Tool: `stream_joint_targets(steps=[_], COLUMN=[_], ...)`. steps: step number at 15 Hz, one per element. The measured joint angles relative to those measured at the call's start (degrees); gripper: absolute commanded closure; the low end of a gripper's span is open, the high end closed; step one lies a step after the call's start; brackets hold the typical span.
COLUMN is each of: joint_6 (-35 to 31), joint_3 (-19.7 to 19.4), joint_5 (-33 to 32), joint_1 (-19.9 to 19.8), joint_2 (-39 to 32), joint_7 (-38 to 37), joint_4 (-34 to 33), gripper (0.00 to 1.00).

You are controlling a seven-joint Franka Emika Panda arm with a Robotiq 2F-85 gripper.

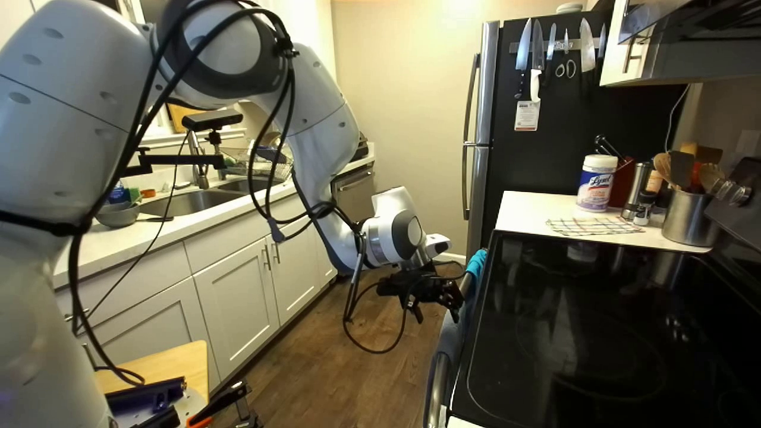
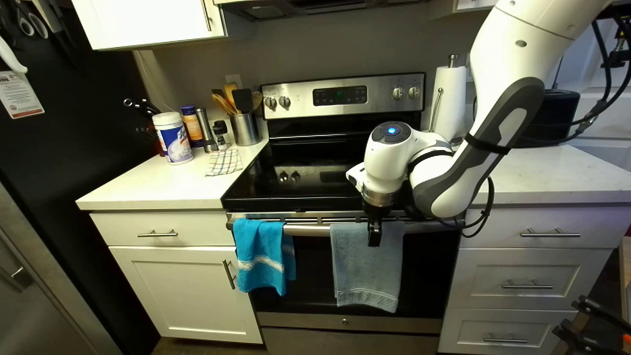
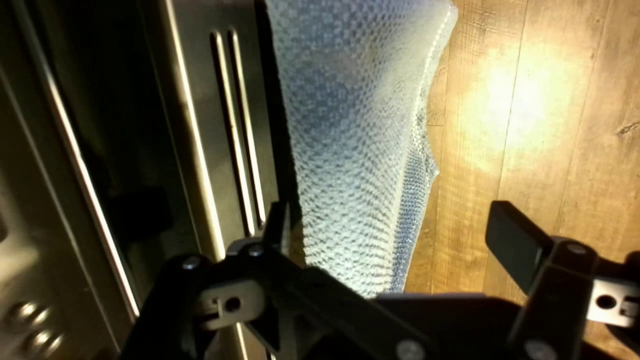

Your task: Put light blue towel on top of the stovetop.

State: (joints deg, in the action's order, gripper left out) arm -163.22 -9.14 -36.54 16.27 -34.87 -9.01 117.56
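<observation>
The range is faced by the Franka Panda arm, whose wrist is held in front of it. The stovetop, the required destination, is located above and behind the oven door handle. The light blue towel is draped over that handle, its length hung down the front and its folded top edge aligned with the handle; the transfer is judged not yet begun. The turquoise towel, hung farther along the same handle, is judged not to be the workpiece. The Robotiq gripper is positioned over the light blue towel, with its fingers set wide apart and nothing clamped. In the wrist view, the towel's folded edge is seen running top to bottom between the fingers, crosswise to their line of travel and nearer the range-side finger; whether contact is made cannot be told. For the coming grasp, that finger is judged to require clearance from the handle, so that only towel is pinched.
</observation>
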Motion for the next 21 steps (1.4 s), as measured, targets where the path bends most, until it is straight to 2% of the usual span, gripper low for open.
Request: stream_joint_targets(steps=[16, 17, 18, 19, 21], joint_6=[0.0, 0.0, 0.0, 0.0, 0.0], joint_3=[0.5, 0.6, 0.6, 0.6, 0.6], joint_5=[0.2, 0.2, 0.2, 0.2, 0.2], joint_1=[-0.1, -0.1, -0.1, -0.1, -0.2], joint_2=[-2.1, -2.3, -2.5, -2.6, -2.6], joint_7=[0.0, 0.0, 0.0, 0.0, 0.0], joint_4=[-2.3, -2.5, -2.6, -2.7, -2.7], gripper=[0.0, 0.04, 0.27, 0.29, 0.39])
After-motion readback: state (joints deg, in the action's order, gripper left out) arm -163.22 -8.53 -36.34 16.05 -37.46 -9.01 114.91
